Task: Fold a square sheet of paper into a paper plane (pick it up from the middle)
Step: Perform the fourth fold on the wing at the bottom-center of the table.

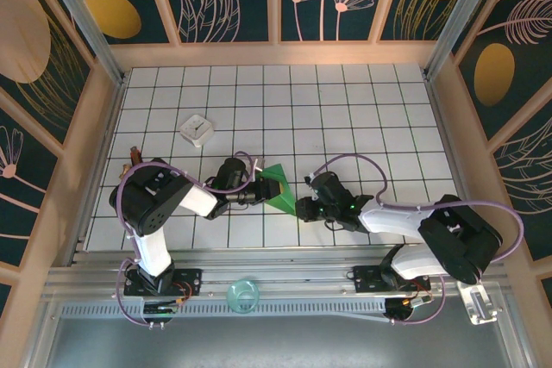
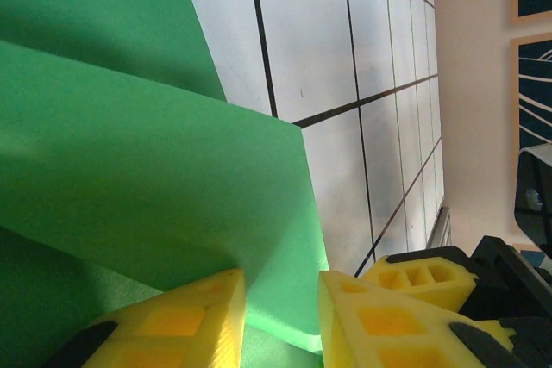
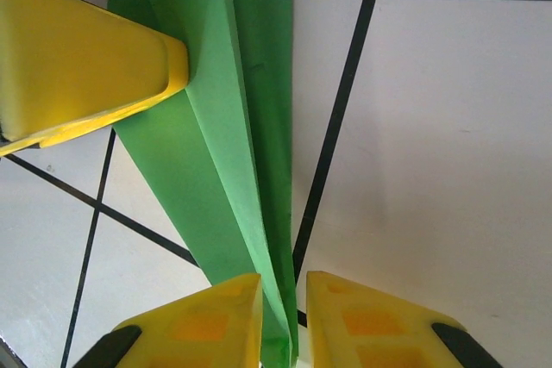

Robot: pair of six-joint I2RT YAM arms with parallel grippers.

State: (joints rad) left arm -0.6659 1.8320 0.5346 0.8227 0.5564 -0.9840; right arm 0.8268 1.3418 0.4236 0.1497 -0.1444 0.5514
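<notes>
Left jaws: the left gripper stands narrowly parted, with a raised flap of the green paper running down between its fingers. I cannot tell whether they pinch it.
Right jaws: the right gripper straddles the paper's narrow folded end and is slightly parted. A pale slit shows between the fold and one finger (so the paper sits loose there).
Between the jaws: the paper spans from one gripper to the other, and their fingertips are near each other.
Beyond the left jaws: the paper widens in overlapping layers over the tiled table.
Far past the left jaws: a small white clock – flat on the tiles, well apart from the paper.
</notes>
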